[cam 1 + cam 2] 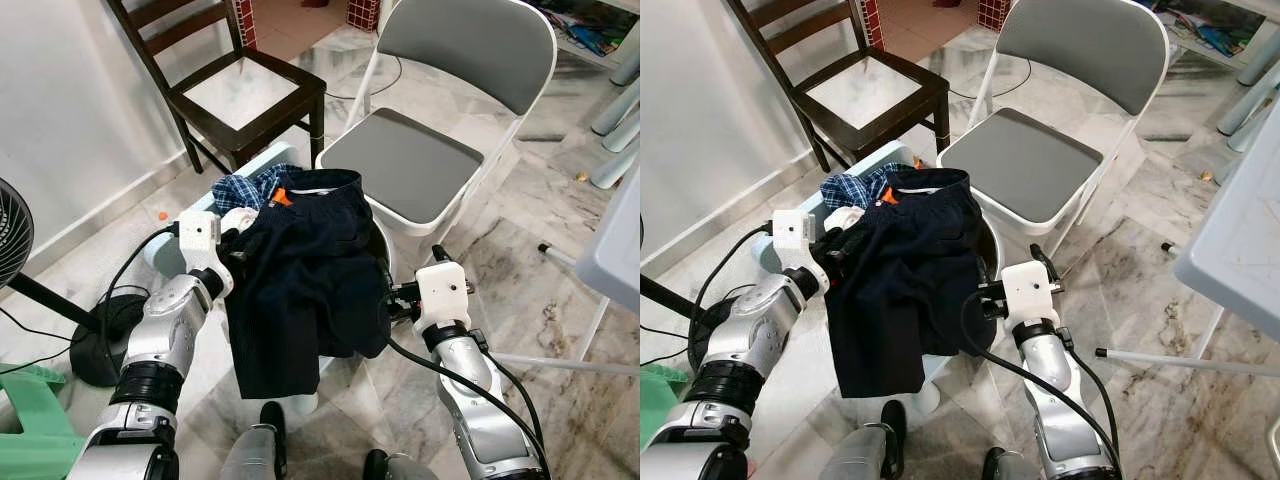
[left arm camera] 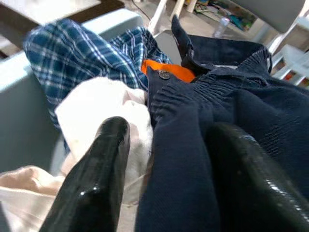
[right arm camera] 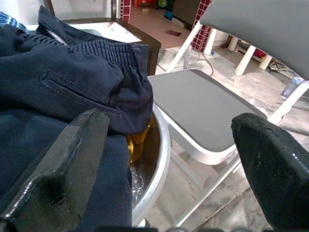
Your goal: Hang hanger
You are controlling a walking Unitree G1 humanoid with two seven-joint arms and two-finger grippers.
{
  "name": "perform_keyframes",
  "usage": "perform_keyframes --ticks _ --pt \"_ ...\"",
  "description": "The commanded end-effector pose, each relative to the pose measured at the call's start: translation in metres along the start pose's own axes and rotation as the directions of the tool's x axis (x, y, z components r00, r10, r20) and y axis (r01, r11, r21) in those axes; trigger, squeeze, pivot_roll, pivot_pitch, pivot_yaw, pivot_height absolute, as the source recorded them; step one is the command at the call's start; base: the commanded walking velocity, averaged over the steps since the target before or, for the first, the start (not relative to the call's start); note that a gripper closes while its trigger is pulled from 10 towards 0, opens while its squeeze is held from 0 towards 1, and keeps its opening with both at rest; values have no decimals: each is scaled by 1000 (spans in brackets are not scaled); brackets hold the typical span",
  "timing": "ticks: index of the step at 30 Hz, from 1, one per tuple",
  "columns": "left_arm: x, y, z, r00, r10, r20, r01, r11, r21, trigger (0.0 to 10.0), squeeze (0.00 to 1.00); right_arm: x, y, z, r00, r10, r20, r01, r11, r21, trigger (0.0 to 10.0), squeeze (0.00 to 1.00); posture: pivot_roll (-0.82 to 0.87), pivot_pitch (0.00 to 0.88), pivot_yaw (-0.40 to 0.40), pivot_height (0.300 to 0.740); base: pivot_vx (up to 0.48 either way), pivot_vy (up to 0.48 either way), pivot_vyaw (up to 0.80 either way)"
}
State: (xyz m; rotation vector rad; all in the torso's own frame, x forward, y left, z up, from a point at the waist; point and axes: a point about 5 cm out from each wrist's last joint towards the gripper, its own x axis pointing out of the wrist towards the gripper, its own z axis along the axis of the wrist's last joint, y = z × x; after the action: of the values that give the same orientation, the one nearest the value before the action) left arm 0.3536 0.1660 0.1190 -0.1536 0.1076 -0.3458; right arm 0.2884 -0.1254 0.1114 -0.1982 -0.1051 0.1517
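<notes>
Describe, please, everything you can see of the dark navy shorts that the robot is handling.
The dark navy shorts look like woven cotton, with a gathered elastic waistband, a button at the front and a slit pocket. They drape over the rim of a metal basin, hanging down toward the floor. The left gripper has its fingers either side of a fold near the waistband; the right gripper is open beside the other edge. Behind them lie a blue plaid garment, a white cloth and something orange.

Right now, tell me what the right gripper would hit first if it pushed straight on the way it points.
Probably the dark navy shorts: the right gripper is open beside their hanging edge, with one finger against the cloth. Past that lie the metal basin's rim and the grey folding chair seat, though depth is hard to judge.
</notes>
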Motion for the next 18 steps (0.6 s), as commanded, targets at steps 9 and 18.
perform_keyframes --ticks 9,18 --pt "-5 -3 -3 998 35 49 -44 981 192 0 0 -1 1 -1 1000 18 -3 -18 1000 9 10000 0 115 283 21 740 0 0 0" --pt "-11 -10 5 985 2 171 -49 962 270 0 0 -3 0 -3 999 43 -8 -42 999 14 10000 0 112 284 15 740 0 0 0"
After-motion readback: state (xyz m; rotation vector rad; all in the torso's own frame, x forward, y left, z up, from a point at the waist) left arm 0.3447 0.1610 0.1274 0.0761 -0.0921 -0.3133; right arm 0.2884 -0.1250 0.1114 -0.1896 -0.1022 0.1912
